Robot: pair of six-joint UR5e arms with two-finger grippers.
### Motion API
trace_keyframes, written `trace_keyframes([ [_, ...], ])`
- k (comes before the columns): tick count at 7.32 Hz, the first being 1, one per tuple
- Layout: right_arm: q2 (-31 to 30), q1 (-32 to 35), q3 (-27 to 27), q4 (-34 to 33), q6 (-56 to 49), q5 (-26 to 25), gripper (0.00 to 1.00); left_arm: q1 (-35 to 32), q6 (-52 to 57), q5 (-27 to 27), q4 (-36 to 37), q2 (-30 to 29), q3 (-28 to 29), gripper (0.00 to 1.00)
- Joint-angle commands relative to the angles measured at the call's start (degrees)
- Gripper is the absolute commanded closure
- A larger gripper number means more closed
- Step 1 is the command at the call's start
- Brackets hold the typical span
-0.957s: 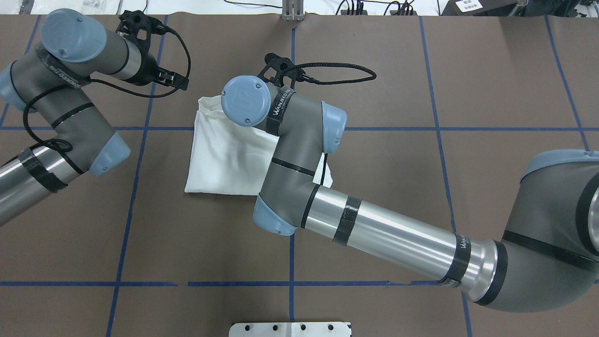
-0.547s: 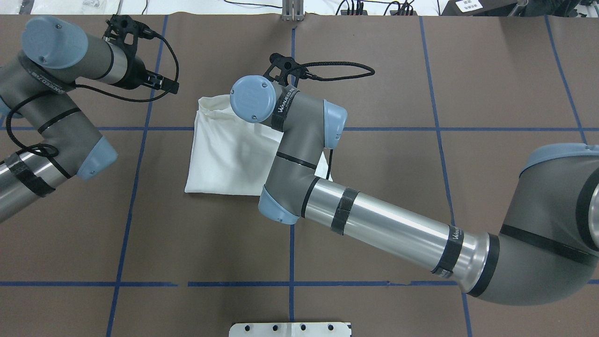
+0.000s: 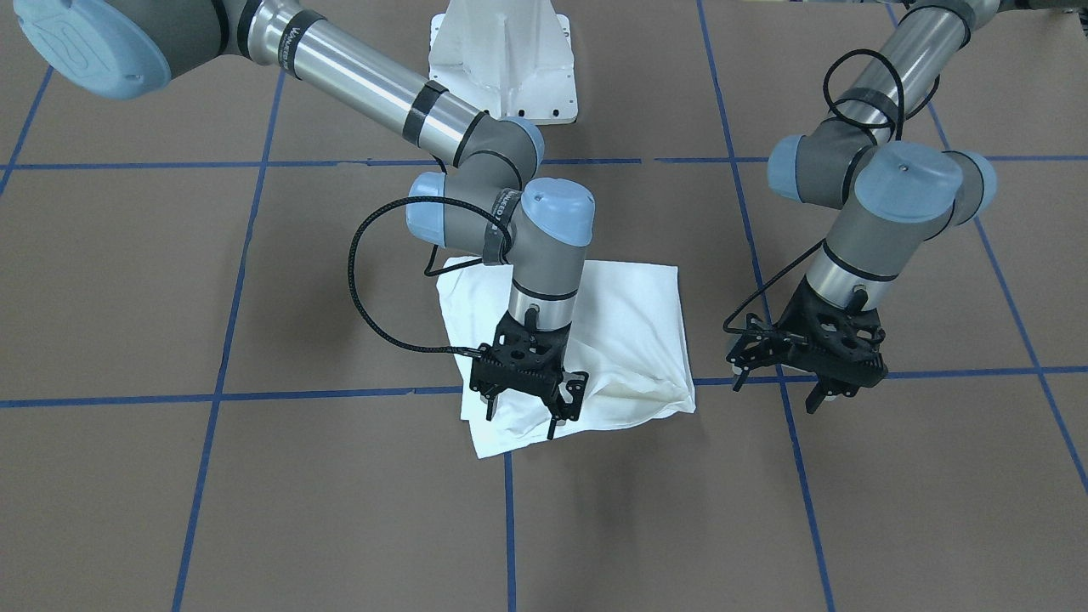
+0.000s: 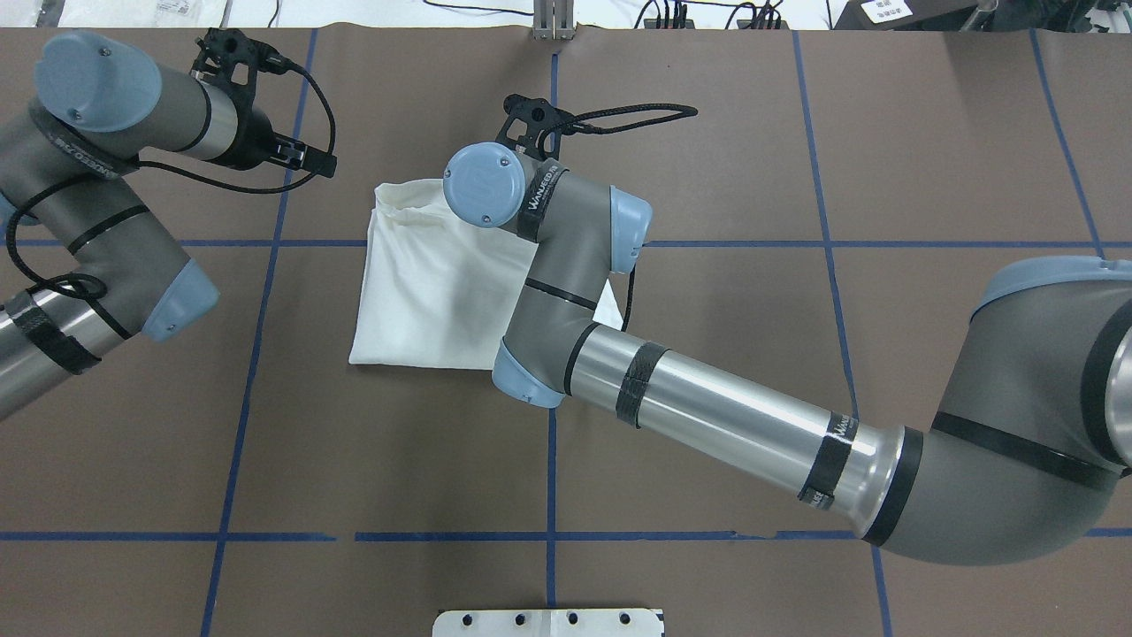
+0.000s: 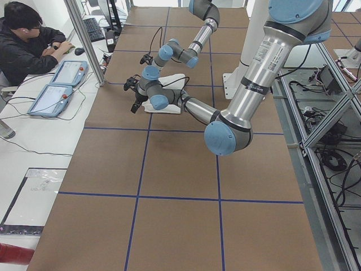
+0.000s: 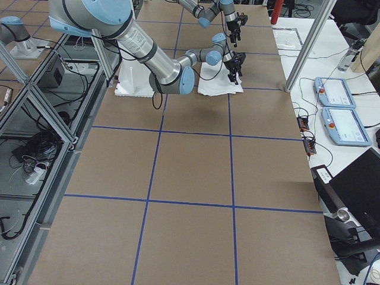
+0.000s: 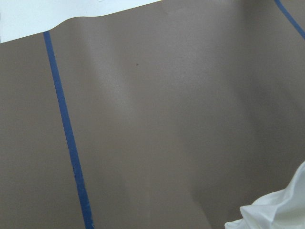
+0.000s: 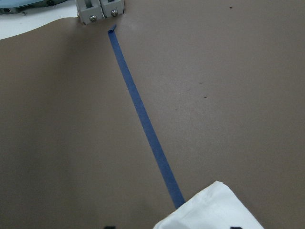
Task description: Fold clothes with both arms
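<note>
Over the last second the left arm has drawn back very slightly toward 9 o'clock in the overhead view, taking its gripper barely farther from the cloth. The right arm's wrist has crept a little toward 1 o'clock. The white long-sleeved cotton shirt (image 4: 424,292) has not shifted.

The shirt lies folded into a rough rectangle on the brown paper-covered table with blue tape lines (image 4: 929,133), around 8 o'clock from the tape crossing in the overhead view. Its 11 o'clock corner is bunched and creased, and no printed text shows.

In the front-facing view the right arm's black two-finger gripper (image 3: 531,412) hangs over the shirt's edge at roughly 7 o'clock of the cloth. Its fingers are spread and grip nothing, and its wrist view shows two dark tips set apart over a white corner.

The left arm's black two-finger gripper (image 3: 807,374) hovers over bare table, near the shirt's 4 o'clock corner in that same view. Its prongs look spread, and it carries nothing.

The right gripper is coming down and starting to close on the shirt's edge, and the task seems well along. If another fold is wanted, the left gripper must come back to the bunched corner while the right closes on its edge. Both would need to pinch every layer there and carry the edge across together. The lumpy corner may slip or unfold if only the top layer is caught.
</note>
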Motion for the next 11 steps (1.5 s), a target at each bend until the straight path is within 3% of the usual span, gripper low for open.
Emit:
trace_keyframes([
  [1, 0.18, -0.11, -0.53, 0.05, -0.47, 0.12, 0.72, 0.00, -0.03, 0.00, 0.00, 0.07, -0.03, 0.00],
  [2, 0.36, -0.11, -0.53, 0.05, -0.47, 0.21, 1.00, 0.00, -0.12, 0.00, 0.00, 0.07, -0.03, 0.00],
  [4, 0.80, 0.24, -0.18, -0.38, -2.74, 0.21, 1.00, 0.00, -0.12, 0.09, 0.00, 0.07, -0.03, 0.00],
  [7, 0.62, 1.46, 3.42, -12.22, -3.81, 0.03, 1.00, 0.00, -0.12, 0.09, 0.00, 0.16, 0.06, 0.00],
  [11, -0.96, 1.47, 2.99, -12.17, -4.60, -1.72, 1.00, -0.09, -0.12, 0.09, 0.00, 0.16, -0.20, 0.00],
])
